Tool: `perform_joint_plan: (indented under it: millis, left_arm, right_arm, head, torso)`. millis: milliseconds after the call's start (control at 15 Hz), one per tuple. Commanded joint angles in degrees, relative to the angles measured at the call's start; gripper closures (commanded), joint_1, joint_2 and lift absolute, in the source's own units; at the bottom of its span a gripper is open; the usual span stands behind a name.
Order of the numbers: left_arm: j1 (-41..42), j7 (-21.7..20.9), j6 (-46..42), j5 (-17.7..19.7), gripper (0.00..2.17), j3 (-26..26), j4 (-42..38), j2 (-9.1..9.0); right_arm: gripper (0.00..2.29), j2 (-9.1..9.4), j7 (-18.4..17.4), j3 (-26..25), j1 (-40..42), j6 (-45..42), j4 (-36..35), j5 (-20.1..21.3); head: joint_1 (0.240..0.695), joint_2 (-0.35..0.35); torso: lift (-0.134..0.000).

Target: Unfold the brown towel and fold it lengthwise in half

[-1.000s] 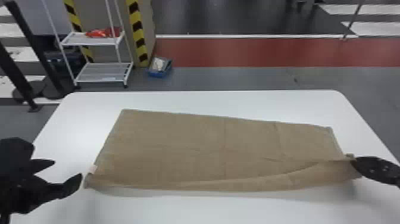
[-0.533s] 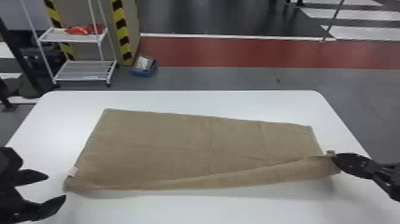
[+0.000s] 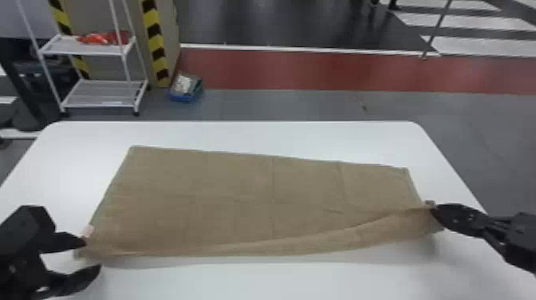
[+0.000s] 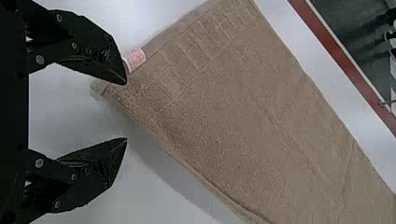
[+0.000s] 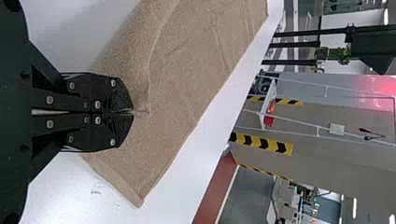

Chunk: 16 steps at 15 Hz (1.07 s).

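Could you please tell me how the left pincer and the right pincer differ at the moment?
The left pincer is open and grips nothing, while the right pincer is shut on the brown towel. The left pincer is by the towel's near left corner, close to the small pale tag; the right pincer is at the towel's right end. Both are black and two-fingered.

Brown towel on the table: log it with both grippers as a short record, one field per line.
Towel: brown towel, spread on the white table, near side raised at the right end
Left gripper: left gripper, open, beside the near left corner and its tag
Right gripper: right gripper, shut on the towel's near right part
Background: white rack, blue bin on the floor
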Motion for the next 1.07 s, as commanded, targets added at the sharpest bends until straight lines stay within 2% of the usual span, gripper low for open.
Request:
perform_joint_plan:
  millis: [0,333,467,667,733,1000]
  left_arm:
    - [-0.8,0.1,-1.2,-1.8,0.54,-1.6,1.5,-0.05]
    - [-2.0,0.8,-1.4,-2.9,0.55,-1.7,2.6,0.3]
    - [-2.6,1.3,-1.4,-3.9,0.92,-1.6,3.4,0.21]
    - [-3.2,-0.9,-1.4,-7.4,0.97,-0.6,4.2,0.21]
    - [-3.3,-2.7,-1.4,-8.1,0.97,0.1,4.1,0.12]
    - [-4.0,-18.1,-1.2,-7.7,0.97,7.2,0.3,-0.05]
  right_arm:
    - [1.33,0.02,0.0,-0.3,-0.1,0.8,-0.1,0.1]
    - [1.33,0.1,0.0,-0.4,-0.1,1.1,-0.2,0.1]
    - [1.33,0.1,0.0,-0.6,-0.2,1.0,-0.2,-0.1]
    - [1.33,0.1,0.0,-1.4,-0.8,1.0,-0.1,-0.5]
    - [1.33,0.1,0.0,-2.0,-0.8,1.1,0.0,-0.8]
    - [1.33,-0.07,0.9,-4.0,-0.9,1.1,0.5,-1.1]
  head:
    - [0.695,-0.095]
    - [0.695,-0.106]
    - [0.695,-0.097]
    - [0.695,-0.085]
    - [0.695,-0.078]
    - [0.695,-0.082]
  torso:
    - [-0.123]
    - [-0.123]
    - [-0.123]
    - [-0.123]
    - [-0.123]
    - [-0.123]
